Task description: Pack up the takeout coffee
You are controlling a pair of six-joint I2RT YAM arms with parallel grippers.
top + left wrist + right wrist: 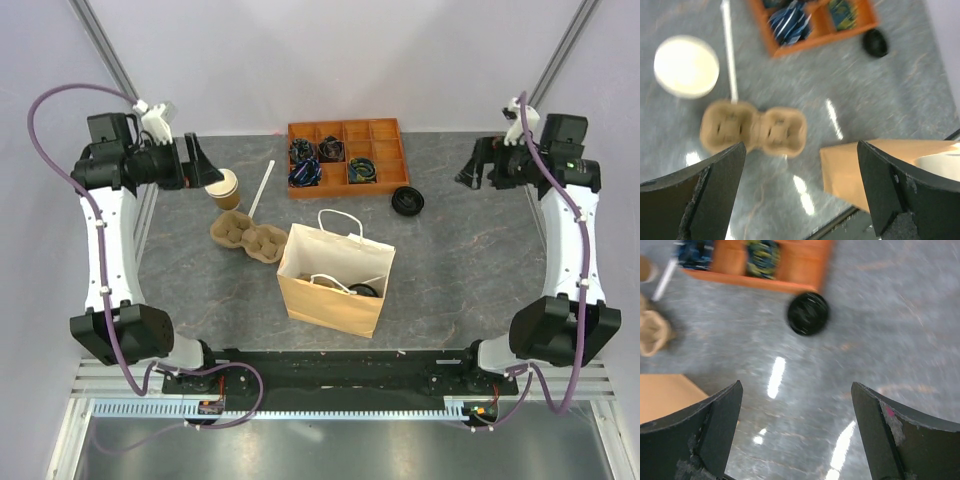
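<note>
While the coffee sits on the table outside the bag, I see the left gripper and right gripper spread wide, empty, well apart from it.

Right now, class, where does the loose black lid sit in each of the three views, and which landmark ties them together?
Top external: black lid right of centre, off the orange tray's near right corner.
Left wrist: upper right, beside the tray's corner.
Right wrist: upper centre, just below the tray.
Shared landmark: the orange tray.
</note>
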